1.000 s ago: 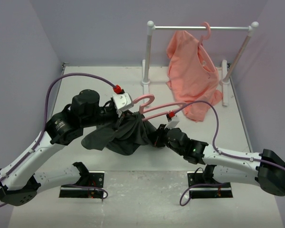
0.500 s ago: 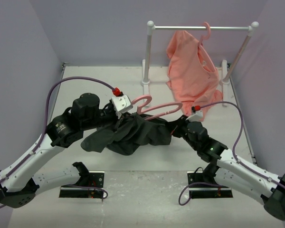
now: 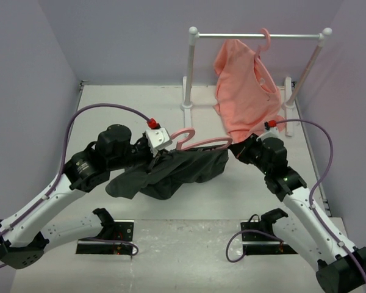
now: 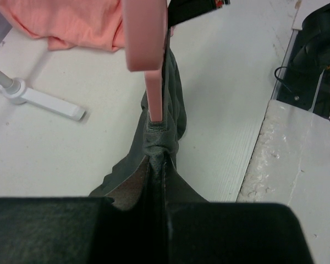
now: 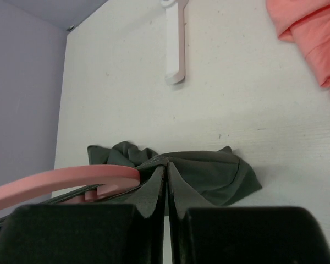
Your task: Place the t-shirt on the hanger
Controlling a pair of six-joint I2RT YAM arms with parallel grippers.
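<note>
While L hand (image 3: 154, 154) & R hand (image 3: 234, 150) pinch t-shirt (image 3: 183, 172), hanger (image 3: 205, 144) pokes out.

The white tabletop (image 3: 128, 110) bears the two long rack feet (image 3: 187, 91) at its far side, beyond both sets of fingers. The dark t-shirt (image 3: 171, 174) sags between the left fingers (image 4: 55, 231) and the right fingers (image 5: 71, 231), its lower folds resting on the surface. A salmon-pink garment (image 3: 247, 131) trails its hem onto the tabletop just beyond the right fingers.
</note>
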